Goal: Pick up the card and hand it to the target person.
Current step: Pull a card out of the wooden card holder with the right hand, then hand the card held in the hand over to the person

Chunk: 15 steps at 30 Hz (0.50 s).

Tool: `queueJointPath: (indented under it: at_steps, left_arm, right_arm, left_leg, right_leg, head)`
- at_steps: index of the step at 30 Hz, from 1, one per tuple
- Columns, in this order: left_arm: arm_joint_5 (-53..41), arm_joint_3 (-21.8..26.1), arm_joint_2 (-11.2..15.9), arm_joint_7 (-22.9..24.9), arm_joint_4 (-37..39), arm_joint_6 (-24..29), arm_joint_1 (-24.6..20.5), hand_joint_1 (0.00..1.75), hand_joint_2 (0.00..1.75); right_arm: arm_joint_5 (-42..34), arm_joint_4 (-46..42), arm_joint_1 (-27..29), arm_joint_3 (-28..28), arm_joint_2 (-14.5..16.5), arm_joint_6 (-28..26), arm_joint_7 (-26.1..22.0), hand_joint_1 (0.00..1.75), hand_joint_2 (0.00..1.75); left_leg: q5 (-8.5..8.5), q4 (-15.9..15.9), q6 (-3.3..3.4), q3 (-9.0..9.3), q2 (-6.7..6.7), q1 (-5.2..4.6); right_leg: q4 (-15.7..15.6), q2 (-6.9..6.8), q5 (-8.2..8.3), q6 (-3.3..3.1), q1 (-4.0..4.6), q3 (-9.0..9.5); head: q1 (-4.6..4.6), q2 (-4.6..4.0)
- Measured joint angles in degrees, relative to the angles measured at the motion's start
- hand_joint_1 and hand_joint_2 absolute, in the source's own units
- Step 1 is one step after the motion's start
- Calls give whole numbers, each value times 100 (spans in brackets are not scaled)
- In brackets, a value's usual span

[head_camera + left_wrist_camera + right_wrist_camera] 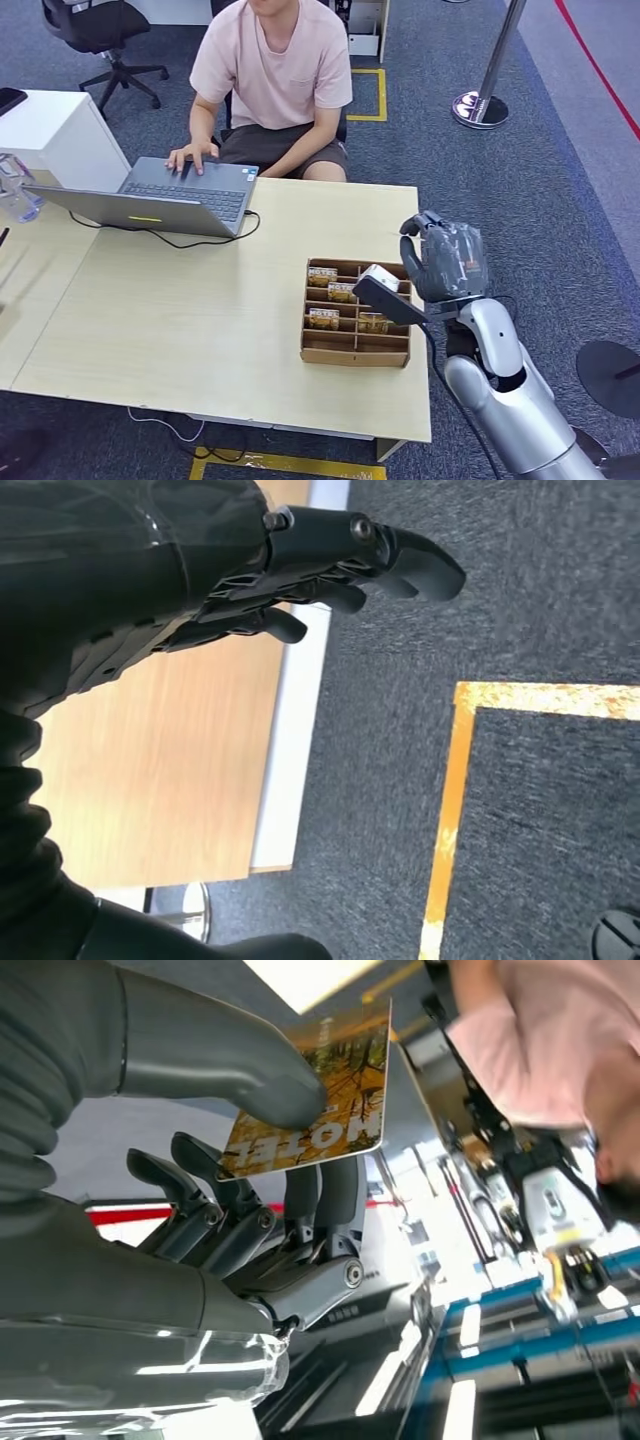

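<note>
My right hand point(447, 262) is raised off the table's right edge, just right of a brown cardboard tray point(355, 357) that holds several cards point(332, 293) in compartments. The right wrist view has this hand point(249, 1230) pinching a card point(332, 1100) with an autumn-tree picture and the word HOTEL between thumb point(226, 1055) and fingers. A person in a pink shirt point(279, 70) sits at the table's far side, one hand on a laptop point(173, 195). My left hand point(324, 570) hangs by the table edge over carpet, fingers stretched out, holding nothing.
The light wooden table point(189, 310) carries the laptop's black cable point(181, 240). A white cabinet point(53, 130) and a clear bottle point(15, 195) stand at the left. A stanchion base point(479, 108) and an office chair point(106, 30) stand on the carpet behind.
</note>
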Motion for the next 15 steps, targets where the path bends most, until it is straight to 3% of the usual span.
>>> queueJointPath:
  at_steps: [8, 15]
  left_arm:
    - [-2, 5, -14, -187, 0, -60, -2, 0, 175]
    - [-27, 127, -31, -407, 0, -127, -21, 0, 175]
  right_arm:
    - [-85, -209, 40, -172, 5, -387, -489, 164, 175]
    - [486, 822, -33, -27, 518, -1714, -1206, 164, 175]
  left_leg:
    - [2, 3, 3, -8, 0, 0]
    - [4, 2, 5, -18, 1, 0]
  right_leg:
    - [0, 0, 4, 6, 0, -1]
    - [1, 1, 5, 5, 1, -3]
  head:
    - [1, 0]
    - [0, 0]
